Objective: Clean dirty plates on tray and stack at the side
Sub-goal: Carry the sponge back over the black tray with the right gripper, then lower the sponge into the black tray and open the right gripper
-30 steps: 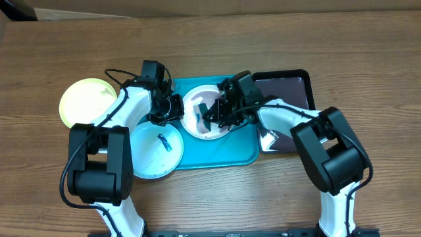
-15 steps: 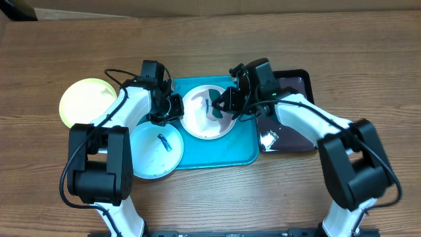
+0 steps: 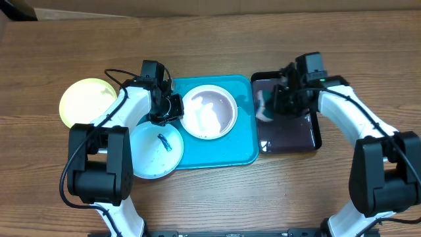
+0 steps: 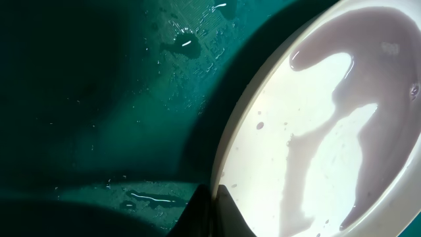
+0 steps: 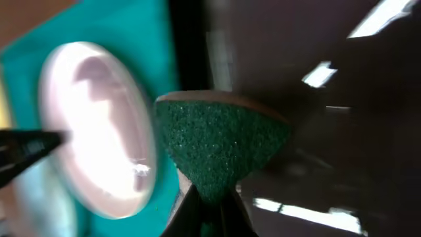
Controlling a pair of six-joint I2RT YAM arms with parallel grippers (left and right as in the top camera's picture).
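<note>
A white plate (image 3: 209,112) sits on the turquoise tray (image 3: 223,151), its face showing no smears. My left gripper (image 3: 172,106) is shut on the white plate's left rim; in the left wrist view the rim (image 4: 220,164) runs down between the left gripper's (image 4: 214,201) dark jaws. My right gripper (image 3: 277,100) hovers over the black tray (image 3: 293,135), shut on a green sponge (image 5: 220,141). A pale blue plate (image 3: 151,155) with a dark smear overlaps the turquoise tray's front left corner. A yellow-green plate (image 3: 87,102) rests on the table at the left.
The black tray with a purple, wet-looking inside lies directly right of the turquoise tray. Bare wooden table (image 3: 210,197) surrounds both trays. In the right wrist view the white plate (image 5: 99,131) and the turquoise tray (image 5: 131,33) lie left of the sponge.
My right gripper has carried the sponge off the white plate and rightward over the black tray. The left arm has not moved.
</note>
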